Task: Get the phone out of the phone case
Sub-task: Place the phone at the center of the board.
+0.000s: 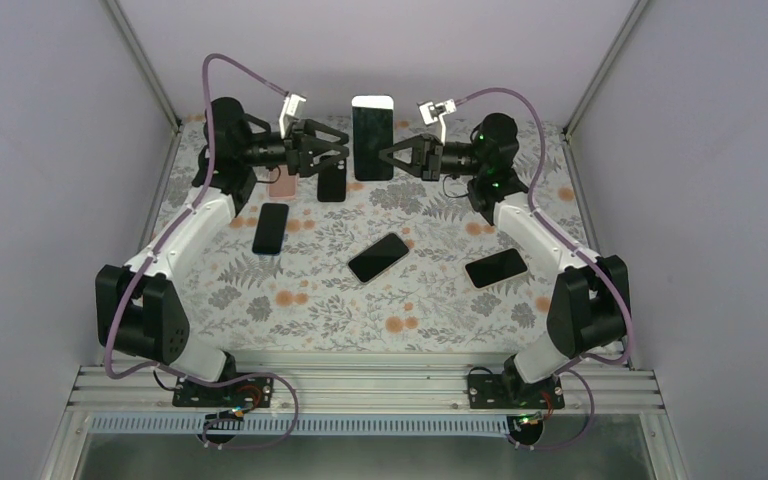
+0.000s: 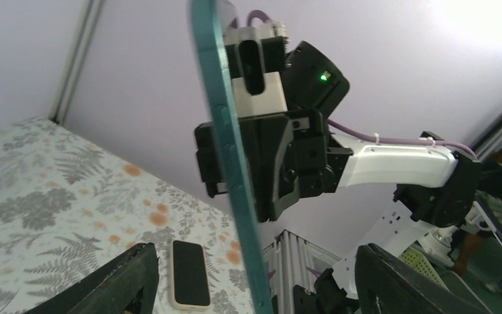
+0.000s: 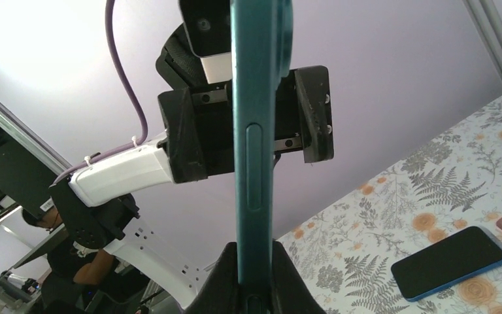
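Right gripper, raised above the table, is clamped on the phone, its two fingers pressed against opposite faces of the teal phone case. Left gripper faces it from the other side with its fingers spread wide. The cased phone's edge stands between them and is not gripped. The phone thus hangs in mid-air between the two grippers, still in its case. Its dark screen is turned to the front, toward the overhead camera, and its long axis runs crosswise to the line joining the grippers, upright. Below lies a tablecloth printed with grey ferns and orange flowers, enclosed by pale lavender walls on aluminium posts. Four dark phones lie flat on it: one directly beneath the left gripper, one nearer that arm's base, one below and between the grippers, and one toward the right arm's base. One pink flat item lies just beside the first. Whether it is a case or a phone cannot be told.
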Controlling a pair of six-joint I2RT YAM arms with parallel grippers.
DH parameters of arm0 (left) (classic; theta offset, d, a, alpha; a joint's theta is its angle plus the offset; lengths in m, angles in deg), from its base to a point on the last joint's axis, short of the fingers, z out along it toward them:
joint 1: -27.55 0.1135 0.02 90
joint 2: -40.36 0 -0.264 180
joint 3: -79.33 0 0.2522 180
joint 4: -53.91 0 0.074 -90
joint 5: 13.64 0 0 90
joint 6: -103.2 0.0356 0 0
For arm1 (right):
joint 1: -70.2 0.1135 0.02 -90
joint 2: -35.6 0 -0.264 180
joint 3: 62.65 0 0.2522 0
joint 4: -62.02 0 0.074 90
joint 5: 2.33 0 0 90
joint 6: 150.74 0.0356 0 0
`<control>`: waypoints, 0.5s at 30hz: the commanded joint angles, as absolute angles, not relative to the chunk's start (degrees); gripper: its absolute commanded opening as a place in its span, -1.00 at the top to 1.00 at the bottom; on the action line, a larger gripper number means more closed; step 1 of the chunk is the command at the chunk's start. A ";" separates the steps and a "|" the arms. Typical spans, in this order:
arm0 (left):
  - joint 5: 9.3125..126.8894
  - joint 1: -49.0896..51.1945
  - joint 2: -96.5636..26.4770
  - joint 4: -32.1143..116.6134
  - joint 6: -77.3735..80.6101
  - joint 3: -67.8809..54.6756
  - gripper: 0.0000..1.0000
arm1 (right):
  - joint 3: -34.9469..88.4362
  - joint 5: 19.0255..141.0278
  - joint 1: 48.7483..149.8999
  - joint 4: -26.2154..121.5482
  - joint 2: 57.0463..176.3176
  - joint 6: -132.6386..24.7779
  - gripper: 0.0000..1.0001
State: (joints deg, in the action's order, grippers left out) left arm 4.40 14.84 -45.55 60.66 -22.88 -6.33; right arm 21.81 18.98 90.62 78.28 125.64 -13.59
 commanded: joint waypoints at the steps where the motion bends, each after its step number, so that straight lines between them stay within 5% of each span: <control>1: 4.33 12.88 -45.38 59.06 -21.14 -9.70 -0.42 | 21.42 17.60 91.95 84.44 123.33 -11.53 0.92; 9: 6.96 11.18 -46.56 54.02 -18.72 -12.50 -0.07 | 20.82 16.98 93.03 87.47 123.33 -9.37 0.92; 15: 6.29 10.72 -46.85 56.17 -21.33 -11.46 0.49 | 20.40 16.97 93.31 87.76 123.57 -9.42 0.92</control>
